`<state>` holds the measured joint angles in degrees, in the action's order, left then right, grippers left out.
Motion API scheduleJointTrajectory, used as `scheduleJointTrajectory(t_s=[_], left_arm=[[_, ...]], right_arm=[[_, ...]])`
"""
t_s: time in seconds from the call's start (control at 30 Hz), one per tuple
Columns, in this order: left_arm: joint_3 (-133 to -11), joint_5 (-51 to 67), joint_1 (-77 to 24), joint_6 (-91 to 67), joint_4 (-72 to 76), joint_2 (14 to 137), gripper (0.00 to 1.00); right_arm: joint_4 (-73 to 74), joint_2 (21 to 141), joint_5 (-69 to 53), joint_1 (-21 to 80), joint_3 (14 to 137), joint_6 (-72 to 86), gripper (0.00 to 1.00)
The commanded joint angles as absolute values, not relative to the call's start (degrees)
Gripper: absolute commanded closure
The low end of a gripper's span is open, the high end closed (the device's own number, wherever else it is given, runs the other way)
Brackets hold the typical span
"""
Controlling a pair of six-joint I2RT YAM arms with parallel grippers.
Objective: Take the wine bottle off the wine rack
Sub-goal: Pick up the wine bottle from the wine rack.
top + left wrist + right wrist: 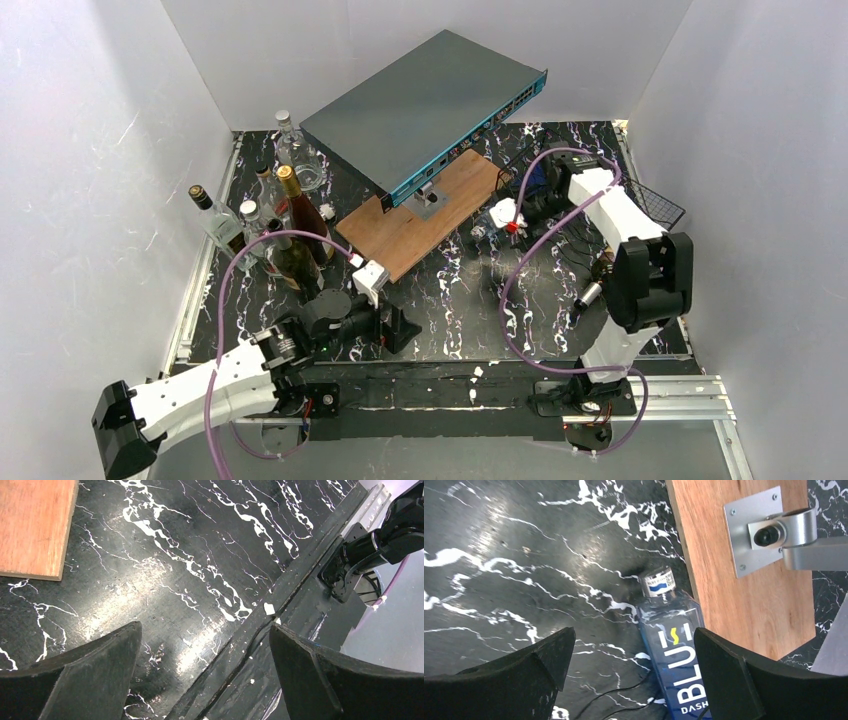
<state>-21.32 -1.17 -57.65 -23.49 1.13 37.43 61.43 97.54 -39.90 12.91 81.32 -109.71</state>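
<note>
White walls close round a black bench (470,300) veined in white like marble, glossy enough to throw back glare. I judge the step in hand to be the approach, since nothing is gripped yet.

My right claw (633,645) hangs with its two matte black, wedge-shaped fingers spread wide. Between them, at the lower centre of the right wrist view, lies a bottle (674,655). It is clear blue-tinted glass, square-shouldered and short-necked, with a white band at the cap and large white letters down its side. It lies flat with its cap toward the top of the frame, just beside the edge of a smooth, grained wooden board (744,595). That board carries a brushed-metal bracket (769,530) at the upper right.

The wine rack (660,205) sits at the upper right of the top view. It is thin black wire with a grid end, mostly hidden behind my right arm. Whether the bottle rests on its wires or on the bench I cannot tell.

The next move, as I judge it, is to lower, centre my fingers across the bottle's broad body and close firmly. The glass looks slick, so the neck seems a poorer hold. I would then lift straight up, clear of the wire and the board's edge.

My left claw (205,630) is also spread and empty, over bare bench just below the centre of the top view, well apart from the rack.
</note>
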Motion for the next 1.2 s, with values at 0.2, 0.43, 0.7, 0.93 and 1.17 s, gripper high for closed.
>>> scheduleJointTrajectory(t_s=[0.2, 0.43, 0.7, 0.93, 1.17], left_arm=[[-19.4, -4.43, -58.12, -22.44, 3.08, 34.78, 0.02], [-19.51, -4.54, -58.1, -22.66, 3.25, 36.06, 0.02], [-18.84, -5.02, -58.15, -22.84, 3.25, 35.58, 0.02], [-18.71, -5.27, -58.1, -23.26, 3.27, 35.77, 0.02], [-19.1, -5.41, -58.1, -23.25, 3.34, 36.9, 0.02]], right_arm=[[54.02, 105.03, -31.05, 16.83, 88.19, -111.42, 0.02], [52.27, 107.88, -25.96, 18.74, 89.15, -112.47, 0.01], [50.64, 110.76, -21.21, 19.69, 90.89, -114.54, 0.02], [52.23, 113.69, -18.48, 19.77, 93.12, -119.3, 0.02], [56.93, 115.05, -19.43, 19.73, 94.35, -125.55, 0.07]])
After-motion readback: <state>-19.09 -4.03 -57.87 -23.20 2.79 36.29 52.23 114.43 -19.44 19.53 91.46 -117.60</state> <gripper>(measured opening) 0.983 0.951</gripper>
